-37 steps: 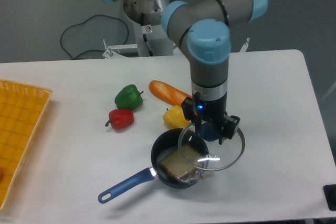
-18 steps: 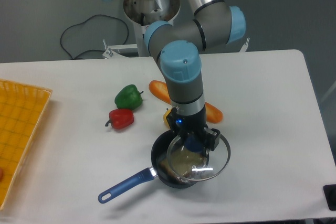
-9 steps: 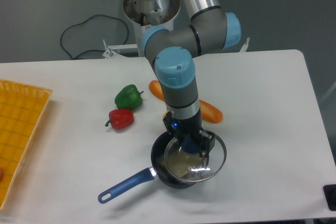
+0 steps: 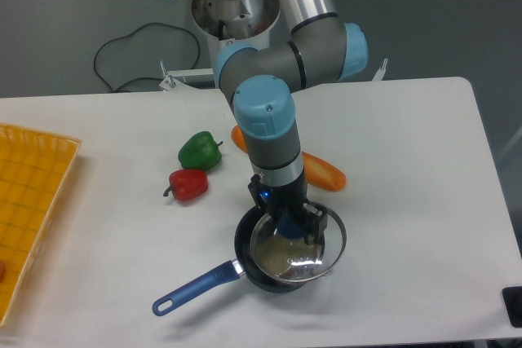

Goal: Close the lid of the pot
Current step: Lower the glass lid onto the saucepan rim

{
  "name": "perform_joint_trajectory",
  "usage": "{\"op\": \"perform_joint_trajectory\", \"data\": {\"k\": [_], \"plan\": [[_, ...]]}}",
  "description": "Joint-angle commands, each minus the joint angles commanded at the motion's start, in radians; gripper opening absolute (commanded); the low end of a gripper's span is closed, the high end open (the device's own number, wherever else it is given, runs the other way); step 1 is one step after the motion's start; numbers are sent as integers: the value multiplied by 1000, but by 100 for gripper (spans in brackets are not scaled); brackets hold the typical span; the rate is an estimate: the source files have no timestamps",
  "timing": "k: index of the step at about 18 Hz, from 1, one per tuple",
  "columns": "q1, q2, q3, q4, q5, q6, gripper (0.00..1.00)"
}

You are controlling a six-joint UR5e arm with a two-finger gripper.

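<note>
The fingers (image 4: 292, 229) clench the lid (image 4: 297, 244) by its blue knob, the right hold; glass is rigid, slippery, fragile over the pot (image 4: 263, 250).

My white desk (image 4: 408, 144) carried the pot (image 4: 249, 260), a green pepper (image 4: 199, 151), a red pepper (image 4: 188, 184), an orange carrot (image 4: 318, 170) and a yellow tray (image 4: 33, 201) at its left edge.

My surroundings: white table (image 4: 408, 144), rounded at the far right corner. Behind it, a plain grey floor (image 4: 73, 6). A black cable (image 4: 122, 55) loops on the floor, far left. Even, soft lighting; faint shadows on the tabletop.
</note>
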Motion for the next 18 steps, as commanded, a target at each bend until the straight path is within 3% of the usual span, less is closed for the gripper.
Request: {"op": "perform_joint_trajectory", "data": {"k": [18], "plan": [[2,9,-15,6,-11,2,60]]}}
